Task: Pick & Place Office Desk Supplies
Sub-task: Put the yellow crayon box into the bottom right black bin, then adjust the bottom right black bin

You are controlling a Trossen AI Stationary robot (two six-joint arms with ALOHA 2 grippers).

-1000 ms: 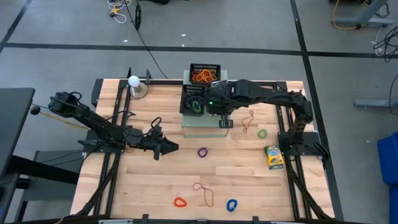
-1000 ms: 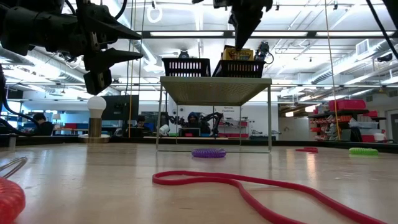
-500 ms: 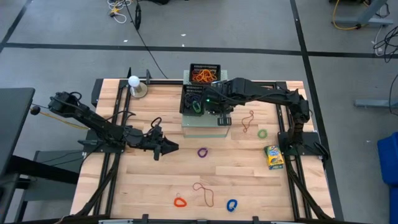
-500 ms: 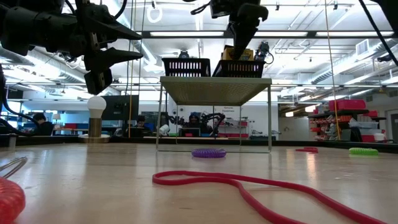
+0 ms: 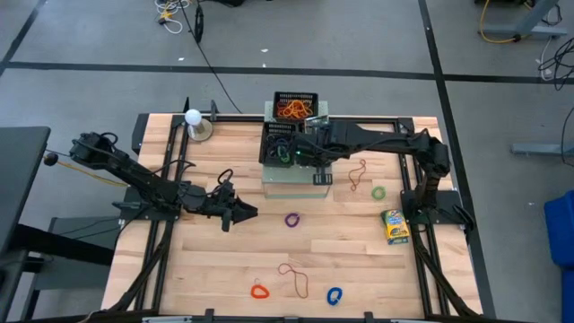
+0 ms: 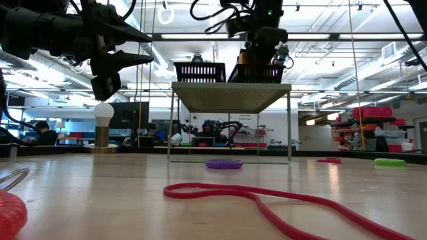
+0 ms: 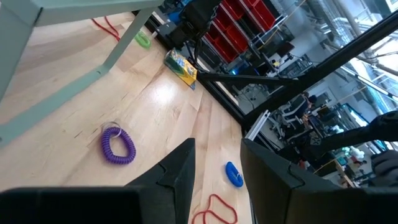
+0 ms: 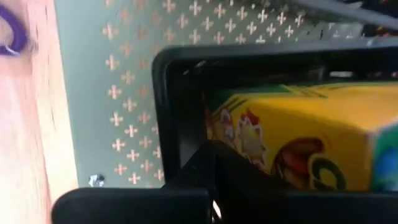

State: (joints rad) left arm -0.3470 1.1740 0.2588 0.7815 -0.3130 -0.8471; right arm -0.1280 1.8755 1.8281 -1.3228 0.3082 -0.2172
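A yellow-green crayon box (image 8: 298, 143) lies inside a black mesh tray (image 8: 180, 106) on top of the pale-green perforated box (image 5: 291, 179). My right gripper (image 8: 211, 163) is shut and stands over that tray (image 6: 257, 72), with its tips at the crayon box's end. In the high view the right arm (image 5: 359, 139) hides this spot. My left gripper (image 7: 217, 163) hovers open above the table's left half (image 5: 240, 213), near a purple loop (image 7: 118, 145). A second crayon box (image 5: 394, 226) lies flat on the table at the right. My right gripper comes down from above into the tray with shut fingers (image 8: 233, 171) against the crayon box's end (image 8: 227, 134). I cannot tell whether they press it or only touch it. The crayon box lies in the tray, tilted, with one corner (image 6: 241, 59) above the rim.
A far tray (image 5: 294, 109) holds orange rubber bands, and a near one (image 5: 280, 144) holds loops. On the table lie a green loop (image 5: 378, 193), a blue loop (image 5: 334, 295), a red loop (image 5: 259, 291), two loose rubber bands (image 5: 294, 276) (image 5: 359, 172) and a white bulb (image 5: 194, 121).
My right gripper has moved down and toward the table's left, from above the tray to its rim. Less of the crayon box shows above the tray rim than before.
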